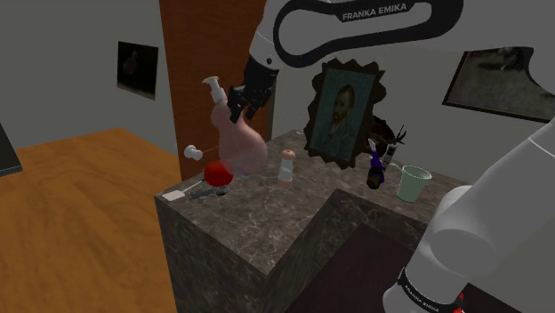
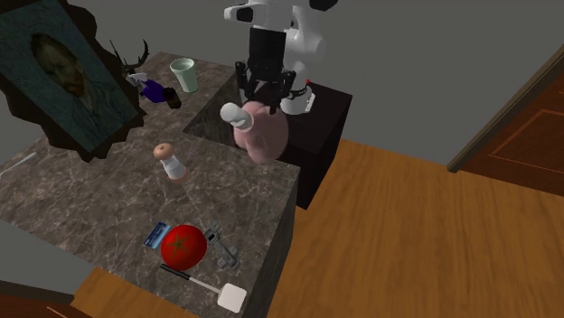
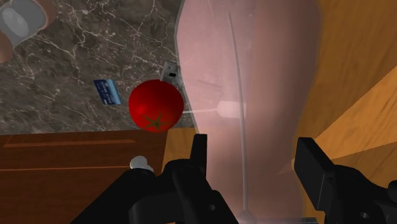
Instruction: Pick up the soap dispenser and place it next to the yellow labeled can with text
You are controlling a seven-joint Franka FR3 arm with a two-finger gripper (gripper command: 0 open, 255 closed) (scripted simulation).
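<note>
My black gripper [image 1: 242,100] [image 2: 265,90] [image 3: 254,153] is shut on a pink, see-through soap dispenser [image 1: 238,142] [image 2: 262,134] [image 3: 254,76] with a white pump head. The fingers [image 3: 198,153] clasp its wide body from both sides. The dispenser hangs tilted, pump end up, over the edge of the dark marble counter [image 1: 267,209] [image 2: 99,194], close to a red tomato [image 1: 218,172] [image 2: 182,245] [image 3: 156,105].
On the counter stand a small tan-capped bottle [image 1: 285,166] [image 2: 170,163], a green cup [image 1: 413,182] [image 2: 184,74], a dark blue bottle [image 1: 375,169] [image 2: 158,90] and a framed portrait [image 1: 342,111] [image 2: 63,72]. A blue card [image 3: 107,91], keys [image 2: 221,246] and a white-headed tool [image 2: 230,296] lie near the tomato.
</note>
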